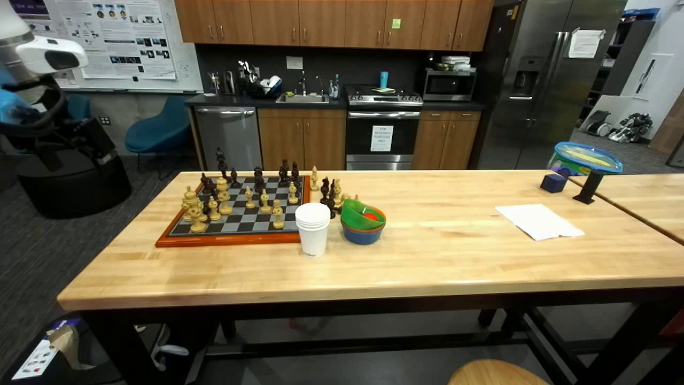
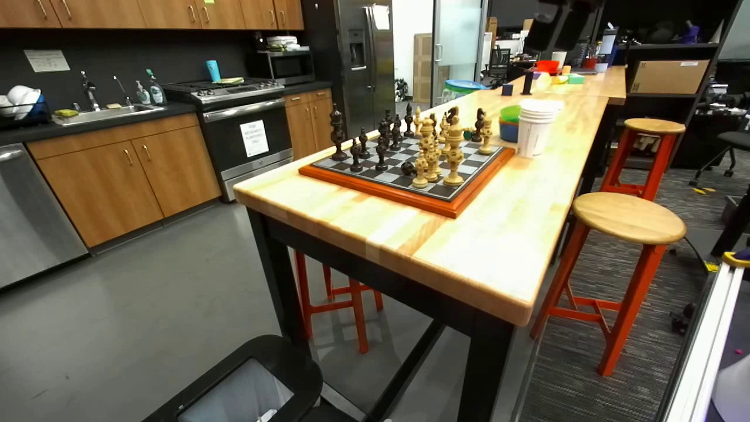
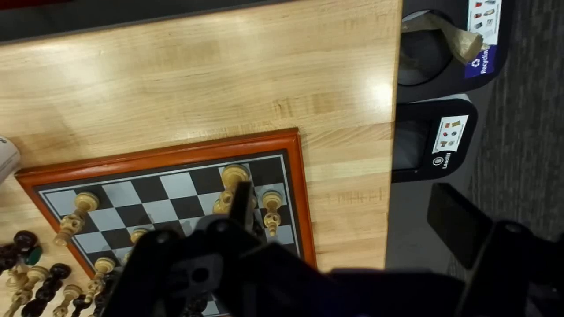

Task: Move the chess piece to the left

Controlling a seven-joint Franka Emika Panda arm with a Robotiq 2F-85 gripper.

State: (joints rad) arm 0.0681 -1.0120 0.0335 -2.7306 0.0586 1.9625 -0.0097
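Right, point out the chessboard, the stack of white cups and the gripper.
Chessboard (image 3: 301,198): wrist view, on its orange-brown border.
Stack of white cups (image 1: 313,233): in an exterior view, on its outer side.
Gripper (image 3: 338,207): wrist view, midway between its parted fingertips.

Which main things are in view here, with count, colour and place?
main table: one, pale wood, foreground
chessboard: one, black and grey, on table
chess pieces: many, cream and dark brown, on and beside chessboard
cups: count unclear, white, stacked beside chessboard
bowls: at least two, green and blue, beside cups
loose sheet: one, white, on table
stools: at least two, red-legged, beside table
bins: two, black, at table's end
refrigerator: one, grey, behind table
pincer: one, black, open, on white arm
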